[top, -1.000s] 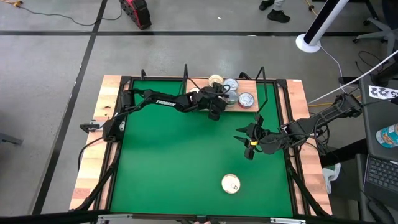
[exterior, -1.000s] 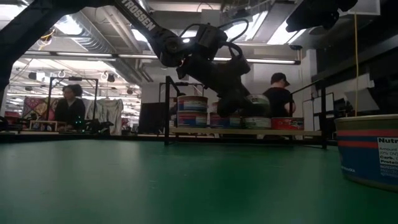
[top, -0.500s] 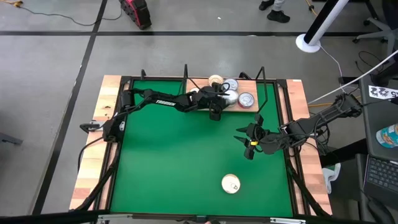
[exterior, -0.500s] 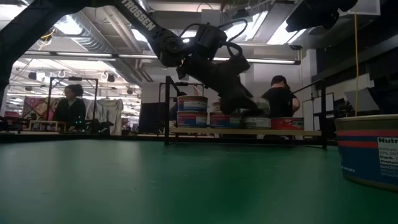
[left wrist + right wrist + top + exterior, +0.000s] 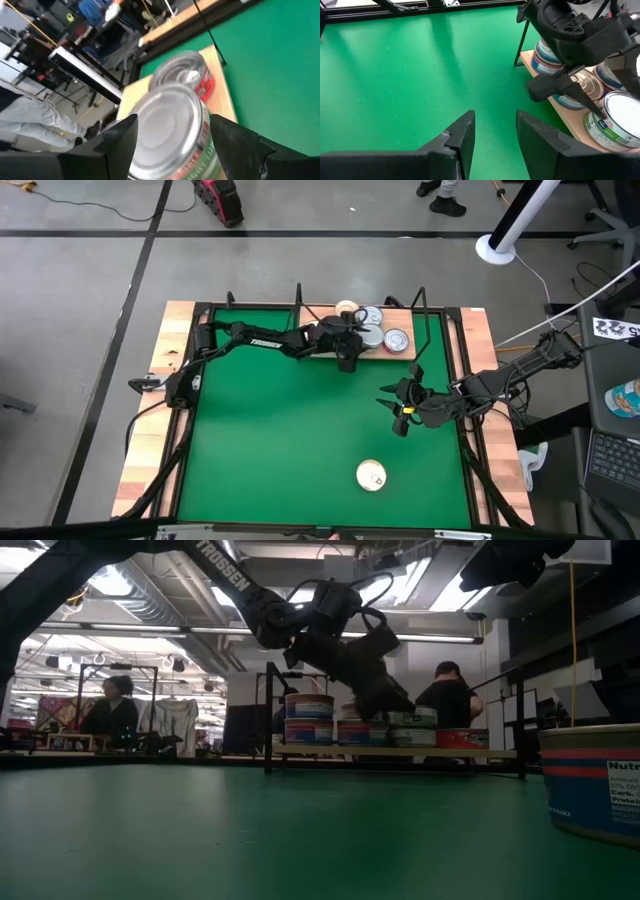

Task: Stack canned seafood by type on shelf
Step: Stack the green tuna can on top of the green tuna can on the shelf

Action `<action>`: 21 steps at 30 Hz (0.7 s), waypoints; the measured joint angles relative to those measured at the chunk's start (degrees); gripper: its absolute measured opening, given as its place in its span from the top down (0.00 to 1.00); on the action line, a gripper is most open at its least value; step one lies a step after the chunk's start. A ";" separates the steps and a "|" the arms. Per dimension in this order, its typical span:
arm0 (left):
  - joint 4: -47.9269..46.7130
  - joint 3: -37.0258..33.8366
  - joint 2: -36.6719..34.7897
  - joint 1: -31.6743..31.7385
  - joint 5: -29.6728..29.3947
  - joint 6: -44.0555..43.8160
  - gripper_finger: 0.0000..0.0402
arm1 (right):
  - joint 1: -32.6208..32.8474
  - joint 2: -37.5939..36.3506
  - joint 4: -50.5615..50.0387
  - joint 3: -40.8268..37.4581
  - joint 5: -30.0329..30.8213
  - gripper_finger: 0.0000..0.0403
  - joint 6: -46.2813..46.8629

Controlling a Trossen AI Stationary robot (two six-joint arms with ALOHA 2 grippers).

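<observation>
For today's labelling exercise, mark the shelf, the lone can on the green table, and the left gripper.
shelf [image 5: 300,751], low view, front board edge.
lone can [image 5: 371,476], high view, pale top.
left gripper [image 5: 357,339], high view, between fingertips.

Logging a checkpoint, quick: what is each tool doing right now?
Left tool: open, straddling the silver-topped round tin on the wooden shelf.
Right tool: open, empty.

we see a green table [image 5: 300,440], a pale wooden shelf [image 5: 570,121] with black wire posts, silver-topped tins [image 5: 170,120] with red and green labels, a cream-topped tin [image 5: 371,475], and dark arms.
</observation>
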 joint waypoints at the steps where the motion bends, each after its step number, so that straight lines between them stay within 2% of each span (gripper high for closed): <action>1: 0.71 0.00 0.00 -0.01 -0.01 0.05 0.39 | 0.00 0.00 0.00 0.00 0.00 0.65 0.00; 9: 5.59 0.00 0.00 -0.02 -1.97 0.02 0.39 | 0.00 0.02 0.00 0.00 0.00 0.65 0.00; 16: 5.51 0.00 0.04 -1.70 -2.10 0.86 0.39 | 0.00 0.02 0.00 0.00 0.00 0.65 -0.02; 21: 1.97 0.00 0.04 -2.91 -1.95 3.72 0.39 | 0.00 0.02 -0.04 0.00 0.00 0.65 0.00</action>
